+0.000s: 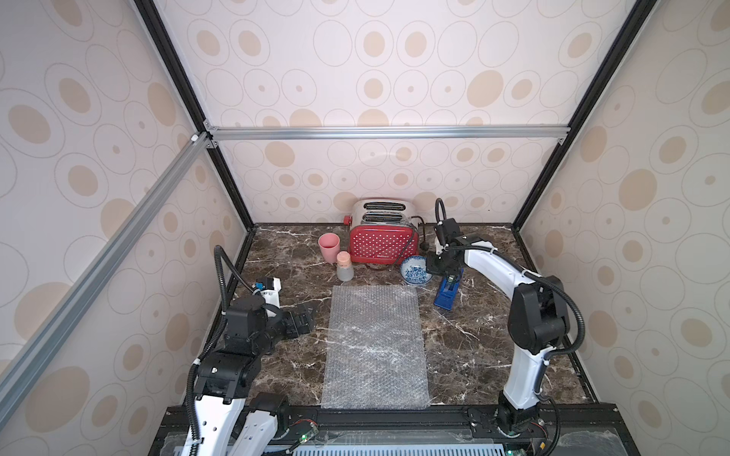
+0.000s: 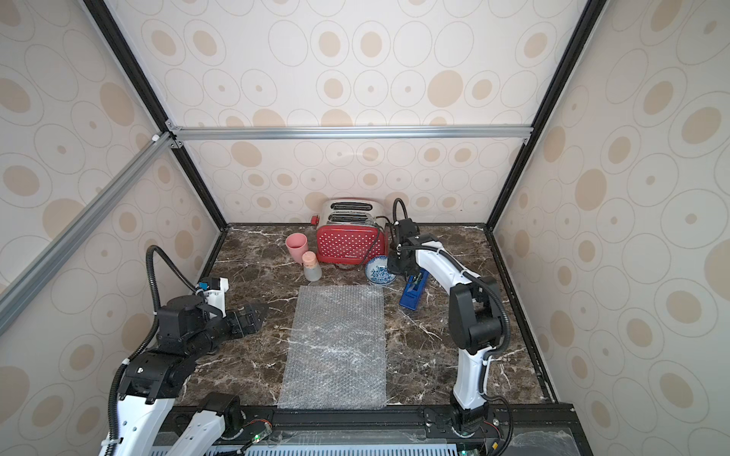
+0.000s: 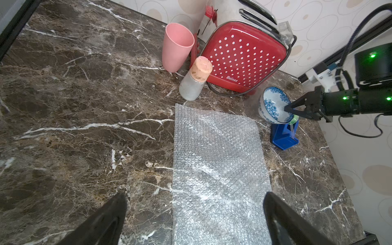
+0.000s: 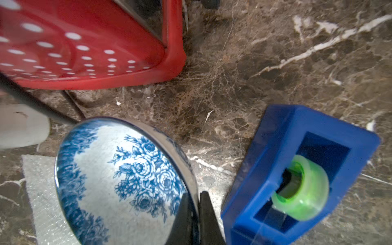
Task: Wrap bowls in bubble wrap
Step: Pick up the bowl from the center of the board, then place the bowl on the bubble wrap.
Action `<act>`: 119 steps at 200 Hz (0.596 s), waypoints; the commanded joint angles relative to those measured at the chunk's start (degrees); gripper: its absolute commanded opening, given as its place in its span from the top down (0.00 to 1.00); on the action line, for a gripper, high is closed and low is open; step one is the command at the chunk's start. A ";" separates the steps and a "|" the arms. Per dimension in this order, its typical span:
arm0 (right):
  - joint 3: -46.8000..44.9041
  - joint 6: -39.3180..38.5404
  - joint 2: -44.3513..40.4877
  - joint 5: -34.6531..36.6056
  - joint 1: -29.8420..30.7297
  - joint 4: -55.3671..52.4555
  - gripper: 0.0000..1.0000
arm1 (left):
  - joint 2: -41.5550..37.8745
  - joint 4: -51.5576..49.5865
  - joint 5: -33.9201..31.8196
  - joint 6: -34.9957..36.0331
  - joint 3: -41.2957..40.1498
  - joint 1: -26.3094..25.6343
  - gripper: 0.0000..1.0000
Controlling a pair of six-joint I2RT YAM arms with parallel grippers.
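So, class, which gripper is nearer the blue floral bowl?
Right. The right gripper is shut on the rim of the bowl; the left gripper is open beyond the bubble wrap, well clear.

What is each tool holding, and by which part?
The right tool pinches the blue floral bowl by its rim; the left tool is open and empty.

We see the right gripper (image 3: 289, 110) pinching the tilted blue-floral bowl (image 3: 273, 105) by its rim, just beside the blue tape dispenser (image 3: 283, 137). The bubble wrap (image 3: 216, 169) lies flat, and our left gripper (image 3: 195, 195) gapes wide.
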 commanded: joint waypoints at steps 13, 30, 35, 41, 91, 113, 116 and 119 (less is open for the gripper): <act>-3.59 0.80 -6.16 -3.21 0.73 1.49 1.00 | -0.31 -0.59 -0.62 0.26 0.01 0.00 0.01; -4.69 0.87 -7.85 -4.29 3.09 1.44 1.00 | -0.24 -0.62 -0.63 0.18 -0.06 0.00 0.01; -4.98 1.02 -8.19 -4.77 3.91 1.36 1.00 | -0.31 -0.58 -0.64 0.18 -0.08 0.05 0.01; -5.47 1.23 -8.58 -5.57 5.03 1.54 1.00 | -0.32 -0.62 -0.77 0.18 -0.09 0.06 0.01; -11.30 3.90 -8.53 -9.38 16.25 4.81 1.00 | -0.65 -0.67 -1.03 0.09 -0.09 0.02 0.01; -12.71 4.99 -7.35 -11.02 20.24 6.24 1.00 | -0.46 -0.69 -1.04 0.09 -0.08 0.00 0.01; -12.74 5.00 -7.15 -10.98 20.72 6.28 1.00 | -0.42 -0.75 -1.05 0.09 -0.09 -0.01 0.01; -12.82 5.02 -6.98 -10.87 21.19 6.27 1.00 | -0.40 -0.69 -0.99 0.09 -0.09 0.00 0.01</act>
